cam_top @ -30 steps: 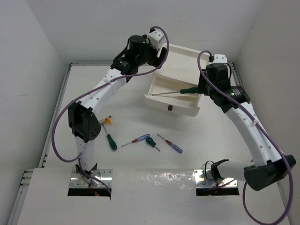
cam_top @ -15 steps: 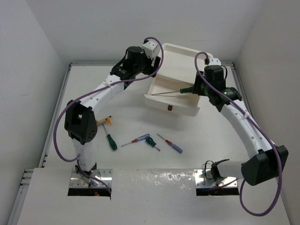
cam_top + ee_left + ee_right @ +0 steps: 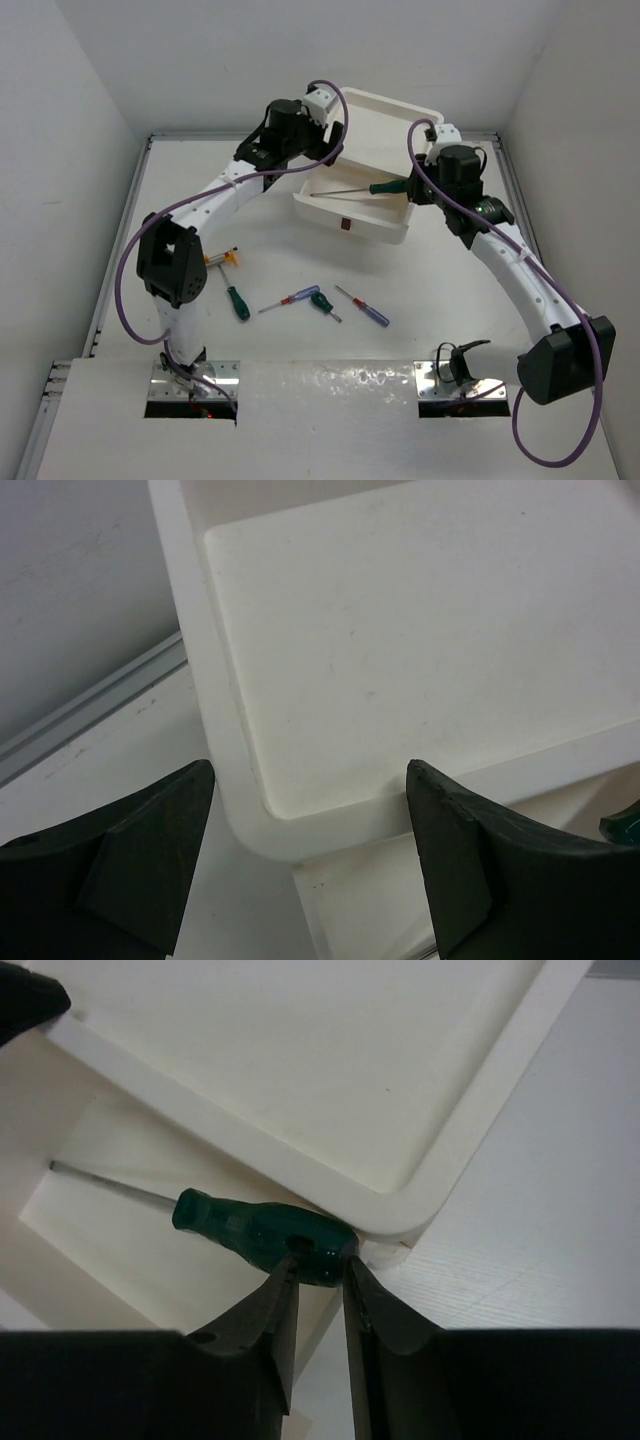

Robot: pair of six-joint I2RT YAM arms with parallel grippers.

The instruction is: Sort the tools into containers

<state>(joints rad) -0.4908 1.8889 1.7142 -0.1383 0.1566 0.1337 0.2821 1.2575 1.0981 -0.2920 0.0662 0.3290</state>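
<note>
We had one long green screwdriver (image 3: 385, 188) in the open drawer (image 3: 380, 228), right tool (image 3: 320, 1265) narrow at its handle (grip unclear), left tool (image 3: 310, 775) wide and empty, several smaller screwdrivers (image 3: 365, 307) unsorted on the counter (image 3: 420, 300).

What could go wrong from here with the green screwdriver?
The right end effector's tips meet only the butt of the green screwdriver, so it may slip or skew. That handle sits right at the white unit's corner and could jam the drawer. The open left end effector hangs close over the unit and might nudge it.
</note>
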